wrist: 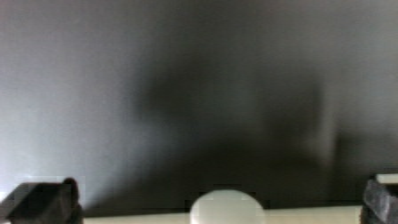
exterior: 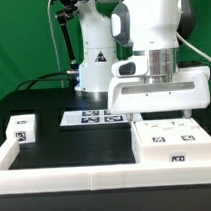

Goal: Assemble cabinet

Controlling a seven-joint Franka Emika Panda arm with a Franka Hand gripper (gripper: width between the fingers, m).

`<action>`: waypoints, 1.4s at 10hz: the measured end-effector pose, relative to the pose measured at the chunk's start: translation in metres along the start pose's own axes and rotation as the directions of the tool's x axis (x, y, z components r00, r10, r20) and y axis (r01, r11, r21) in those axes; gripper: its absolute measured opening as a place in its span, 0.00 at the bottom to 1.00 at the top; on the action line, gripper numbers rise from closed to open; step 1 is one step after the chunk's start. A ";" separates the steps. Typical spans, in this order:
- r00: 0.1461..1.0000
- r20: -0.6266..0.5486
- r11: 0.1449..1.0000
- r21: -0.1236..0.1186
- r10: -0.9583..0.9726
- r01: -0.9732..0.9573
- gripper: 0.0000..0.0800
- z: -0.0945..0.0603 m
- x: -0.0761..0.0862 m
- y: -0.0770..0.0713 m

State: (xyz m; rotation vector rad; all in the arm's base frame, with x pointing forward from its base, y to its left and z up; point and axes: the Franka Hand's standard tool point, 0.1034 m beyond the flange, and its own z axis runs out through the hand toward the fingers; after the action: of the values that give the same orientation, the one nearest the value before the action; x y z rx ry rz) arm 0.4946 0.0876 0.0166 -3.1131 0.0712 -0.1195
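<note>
Exterior view: cabinet (exterior: 170, 140), white and tagged, on the black counter (exterior: 43, 102) at the exterior view's right, just in front of the arm's jaws. A small tagged block (exterior: 22, 129) sits well apart at the exterior view's left. The marker board (exterior: 94, 117) lies behind, between them.

Wrist view, blurred: jaws wide, dark fingertips (wrist: 45, 200) far apart.

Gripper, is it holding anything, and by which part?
Nothing is held: in the wrist view the gripper is open, its fingers wide apart and touching nothing.
</note>
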 end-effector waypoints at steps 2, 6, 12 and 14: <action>1.000 0.007 1.000 0.002 0.000 0.000 1.00 0.008 -0.001 0.001; 1.000 -0.016 1.000 0.011 -0.013 0.013 0.84 0.011 0.003 -0.007; 0.999 -0.020 0.999 0.004 -0.046 0.046 0.06 0.013 0.006 -0.001; 0.998 -0.019 0.998 0.004 -0.067 0.067 0.01 0.013 0.006 -0.002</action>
State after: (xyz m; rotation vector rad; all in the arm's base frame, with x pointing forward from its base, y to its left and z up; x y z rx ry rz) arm 0.5013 0.0898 0.0045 -3.1104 -0.0333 -0.1500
